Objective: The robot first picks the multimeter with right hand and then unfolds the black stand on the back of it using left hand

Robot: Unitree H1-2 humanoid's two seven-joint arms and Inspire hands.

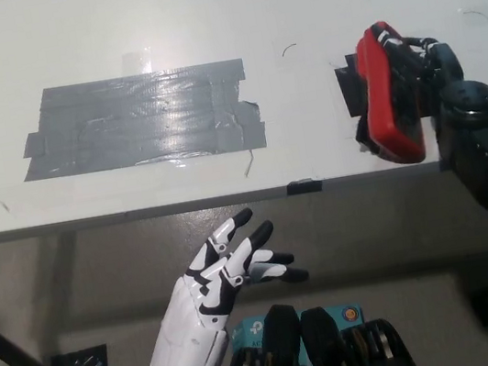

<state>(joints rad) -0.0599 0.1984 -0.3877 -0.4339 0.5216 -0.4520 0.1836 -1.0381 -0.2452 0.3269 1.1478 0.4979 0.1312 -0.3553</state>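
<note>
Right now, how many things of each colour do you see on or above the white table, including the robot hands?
Red: 1, the multimeter
Grey: 1, the tape patch
Black: 2, the square pad and the right hand
White: 1, the left hand
Total: 5

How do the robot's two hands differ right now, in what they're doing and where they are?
The right hand is black and shut on the red multimeter, held over the white table near its front edge; the left hand is white and holds nothing, fingers spread. The right hand is at the picture's right above the tabletop; the left hand hangs in front of the table edge, lower down. Both are off the table surface.
</note>
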